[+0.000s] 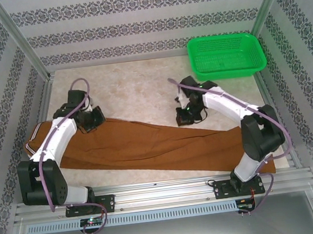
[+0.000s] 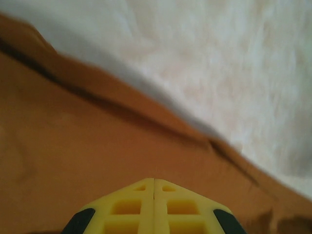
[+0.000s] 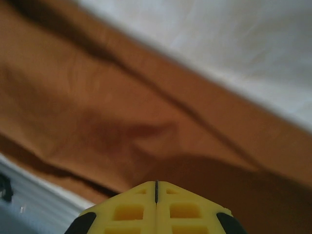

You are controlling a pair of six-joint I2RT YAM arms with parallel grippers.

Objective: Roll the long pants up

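Note:
The long pants [image 1: 148, 146] lie flat across the table, rust-brown, with the waist at the left [image 1: 32, 143] and the leg ends at the near right. My left gripper [image 1: 89, 122] hovers at the far edge of the upper part, its yellow fingers [image 2: 141, 204] pressed together with no cloth between them. The left wrist view has the cloth [image 2: 73, 146] right under the tips. My right gripper [image 1: 186, 116] is over the far edge of the legs. Its fingers [image 3: 170, 209] are also shut and hold nothing, above the pants [image 3: 122, 112].
A green basket [image 1: 226, 55] stands at the back right corner. Pale marbled tabletop [image 1: 136, 88] lies beyond the pants. An aluminium rail [image 1: 165, 192] runs along the near edge, and patterned walls enclose the table.

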